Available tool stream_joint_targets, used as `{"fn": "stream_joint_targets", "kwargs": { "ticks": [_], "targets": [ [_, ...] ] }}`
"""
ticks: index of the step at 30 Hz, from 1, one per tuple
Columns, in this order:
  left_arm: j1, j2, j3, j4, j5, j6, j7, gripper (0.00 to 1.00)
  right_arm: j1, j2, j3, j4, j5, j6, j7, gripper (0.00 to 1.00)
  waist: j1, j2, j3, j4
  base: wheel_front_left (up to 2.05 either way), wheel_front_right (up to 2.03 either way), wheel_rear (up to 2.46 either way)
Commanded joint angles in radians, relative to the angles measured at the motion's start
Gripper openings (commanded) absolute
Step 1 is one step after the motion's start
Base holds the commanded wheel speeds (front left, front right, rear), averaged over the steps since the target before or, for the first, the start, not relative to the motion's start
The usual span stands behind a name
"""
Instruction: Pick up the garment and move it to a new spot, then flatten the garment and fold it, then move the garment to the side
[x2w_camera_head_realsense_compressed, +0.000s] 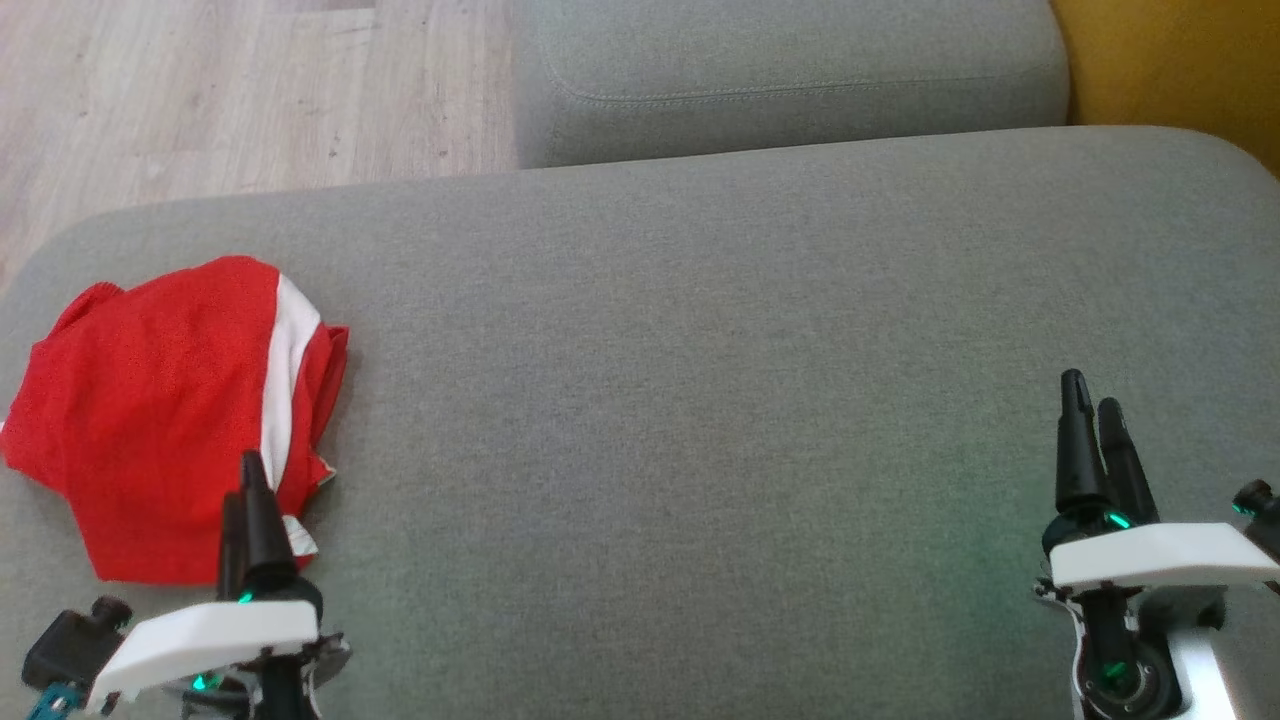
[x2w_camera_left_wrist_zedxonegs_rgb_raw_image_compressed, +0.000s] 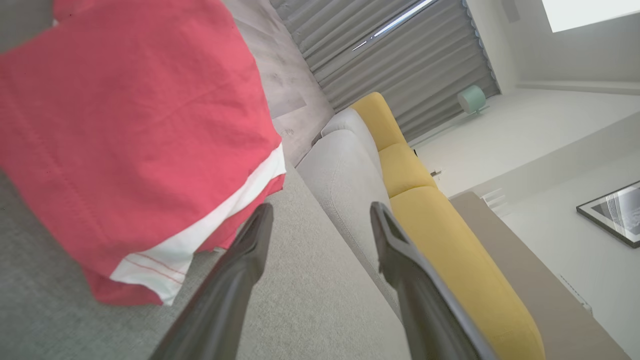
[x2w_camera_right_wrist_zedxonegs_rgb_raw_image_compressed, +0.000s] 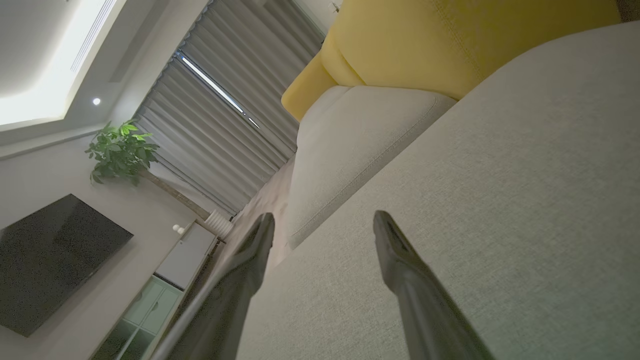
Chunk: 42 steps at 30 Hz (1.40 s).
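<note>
The garment (x2w_camera_head_realsense_compressed: 160, 400) is red with a white stripe and lies crumpled at the left end of the grey sofa seat (x2w_camera_head_realsense_compressed: 700, 400). My left gripper (x2w_camera_head_realsense_compressed: 245, 490) hovers at the garment's near right edge, open and holding nothing. In the left wrist view the garment (x2w_camera_left_wrist_zedxonegs_rgb_raw_image_compressed: 125, 125) spreads to the upper left of the open left gripper (x2w_camera_left_wrist_zedxonegs_rgb_raw_image_compressed: 320, 215), whose left finger (x2w_camera_left_wrist_zedxonegs_rgb_raw_image_compressed: 250, 250) is close to the white hem. My right gripper (x2w_camera_head_realsense_compressed: 1090, 410) stands open above bare cushion at the lower right; the right wrist view shows the spread gripper (x2w_camera_right_wrist_zedxonegs_rgb_raw_image_compressed: 322, 222) over grey fabric.
A second grey cushion (x2w_camera_head_realsense_compressed: 790, 80) lies beyond the seat, with a yellow cushion (x2w_camera_head_realsense_compressed: 1180, 70) at the far right. Wooden floor (x2w_camera_head_realsense_compressed: 240, 90) shows past the seat's far left edge. The wide seat stretches between the two grippers.
</note>
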Motion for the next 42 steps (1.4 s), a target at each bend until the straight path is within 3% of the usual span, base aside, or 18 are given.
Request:
{"fn": "stream_joint_targets", "kwargs": {
  "ticks": [1,25,33,42],
  "targets": [
    [-0.045,0.005,0.005,-0.046,0.029,0.0,-0.012,1.0,-0.05,-0.006,0.014,-0.045,-0.036,0.005,-0.012,1.0,0.0,0.0,0.001,-0.001,0.0,0.0,0.0],
    [-0.059,0.006,-0.13,-0.094,0.481,0.018,-0.083,1.0,-0.046,-0.008,0.065,-0.082,-0.436,0.006,-0.083,1.0,0.0,0.0,0.016,-0.033,0.0,0.0,0.0],
    [-0.066,0.024,-0.189,-0.081,0.647,0.048,-0.107,1.0,-0.044,-0.008,0.083,-0.09,-0.561,0.007,-0.107,1.0,0.0,0.0,0.016,-0.041,0.0,0.0,0.0],
    [-0.082,0.047,-0.249,-0.087,0.763,0.093,-0.134,1.0,-0.042,-0.009,0.1,-0.101,-0.682,0.007,-0.133,1.0,0.0,0.0,0.021,-0.047,0.0,0.0,0.0]
  ]
}}
